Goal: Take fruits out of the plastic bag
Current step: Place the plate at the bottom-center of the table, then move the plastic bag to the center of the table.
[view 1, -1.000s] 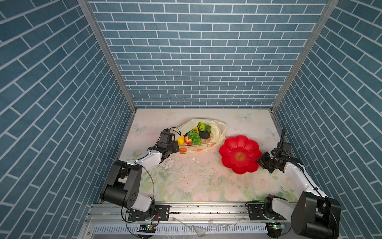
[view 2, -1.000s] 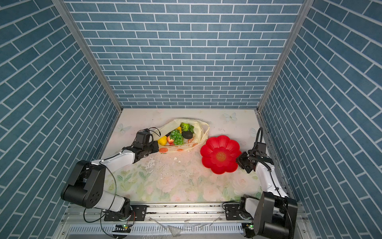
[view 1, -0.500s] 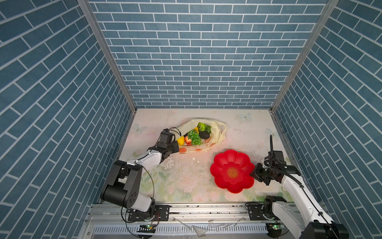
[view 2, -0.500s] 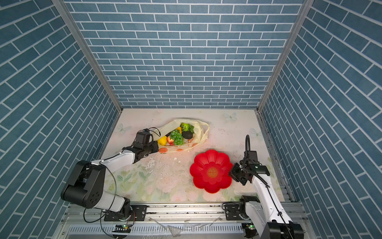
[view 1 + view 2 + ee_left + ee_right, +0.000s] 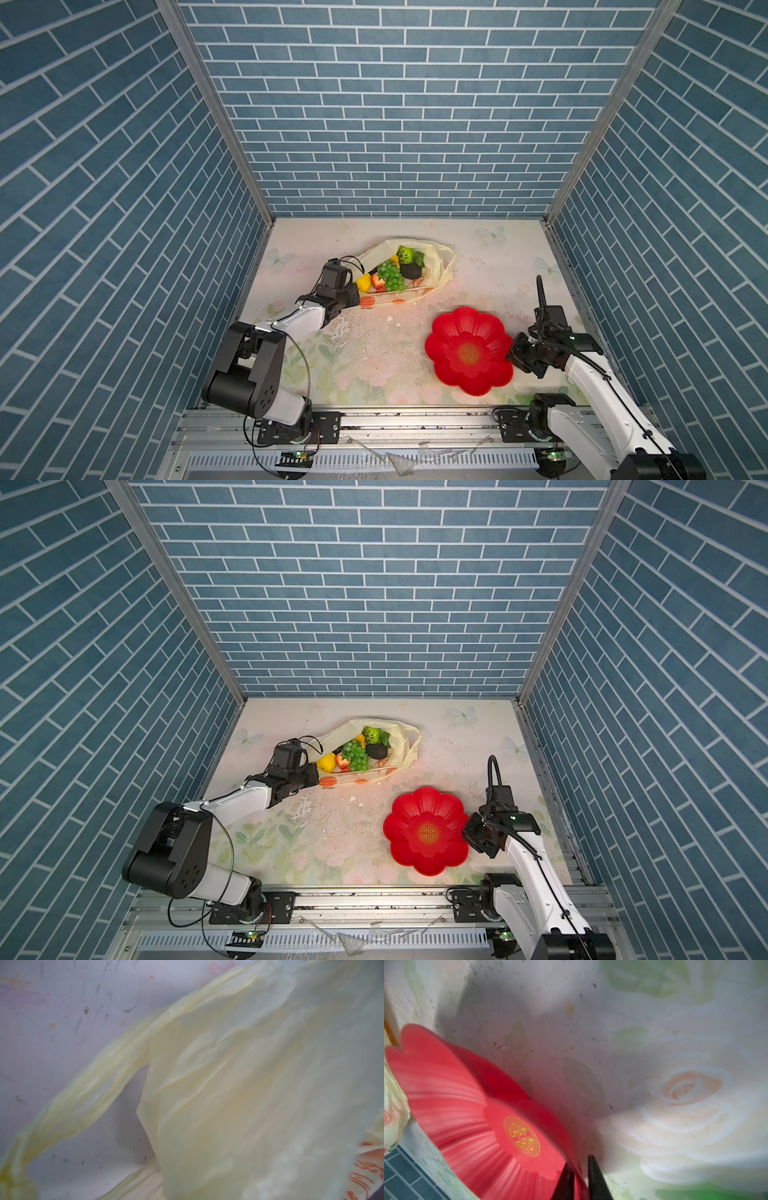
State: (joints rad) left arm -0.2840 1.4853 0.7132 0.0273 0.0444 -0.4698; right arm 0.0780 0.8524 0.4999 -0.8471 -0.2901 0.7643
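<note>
The plastic bag [image 5: 440,266] [image 5: 405,746] lies open at the table's back middle. Inside it sit the fruits: a green grape bunch [image 5: 390,276], a lemon [image 5: 364,282], a strawberry [image 5: 377,281], a dark avocado [image 5: 411,271] and a bumpy green citrus [image 5: 405,253]. My left gripper [image 5: 354,297] [image 5: 314,780] is shut on the bag's near left corner. The left wrist view shows bag film [image 5: 249,1084] and table top, not the jaws. My right gripper [image 5: 510,357] [image 5: 579,1160] straddles the rim of the red plate [image 5: 457,328] [image 5: 446,1095], slightly open, with a slit of light beside one finger.
The red flower-shaped plate [image 5: 424,812] sits at the front right, well apart from the bag. White flakes [image 5: 390,319] lie on the floral table cover between bag and plate. Blue brick walls close in both sides and the back. A metal rail [image 5: 415,419] runs along the front edge.
My right gripper has dragged the red plate toward the front of the table, away from the bag, and its jaws have parted a little. The left arm and the bag have stayed still.
</note>
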